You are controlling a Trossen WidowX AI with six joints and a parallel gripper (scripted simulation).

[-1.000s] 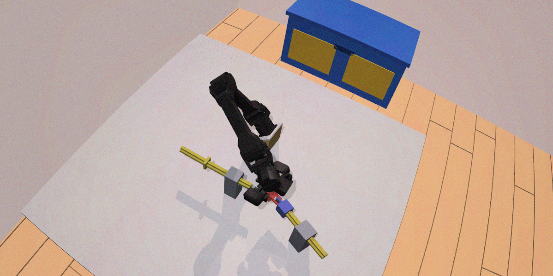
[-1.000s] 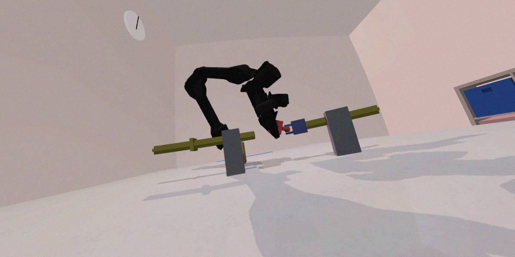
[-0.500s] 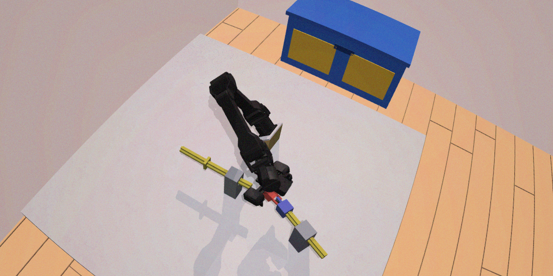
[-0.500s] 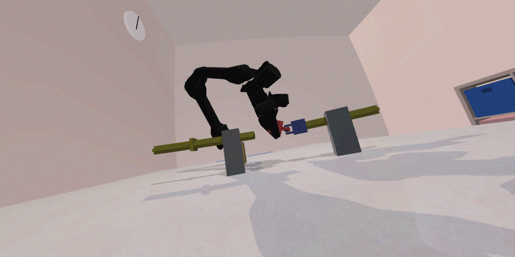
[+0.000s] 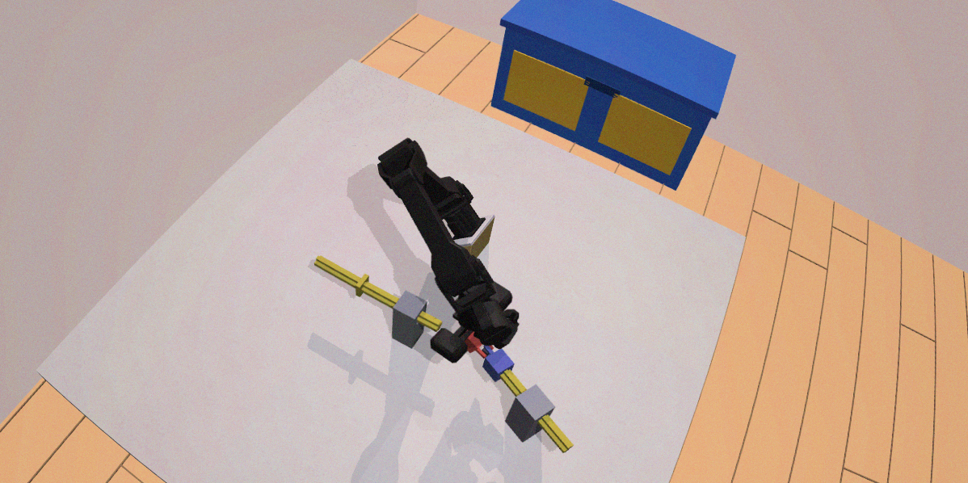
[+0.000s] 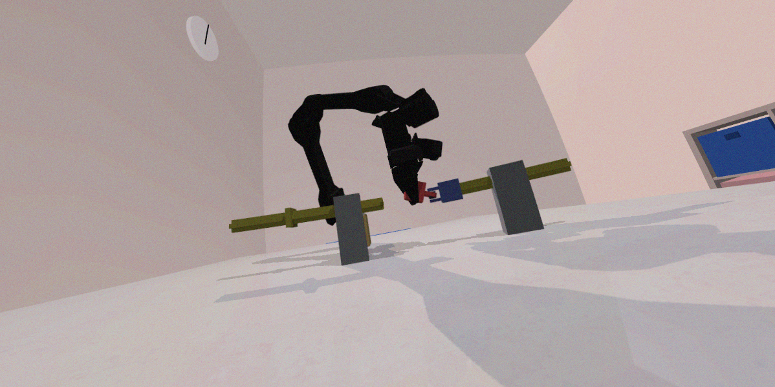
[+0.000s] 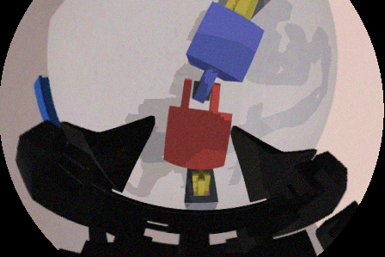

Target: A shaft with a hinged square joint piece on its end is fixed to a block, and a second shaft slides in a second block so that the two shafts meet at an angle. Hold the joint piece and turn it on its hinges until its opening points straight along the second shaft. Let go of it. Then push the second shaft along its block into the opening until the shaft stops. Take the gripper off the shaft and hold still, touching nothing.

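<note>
My jaws: wide open around the red square hinged joint piece (image 5: 473, 342) (image 6: 420, 192) (image 7: 198, 137), gripping nothing. Looks rigid, probably hinge-loose; flat sides best.

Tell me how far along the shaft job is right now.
Turning looks done, as far as I can judge: the red joint piece appears to face the second shaft. Letting go is in hand: the jaws stand open on either side of it. Left: pushing that shaft through its grey block, since a gap remains before the opening, then backing off.
</note>
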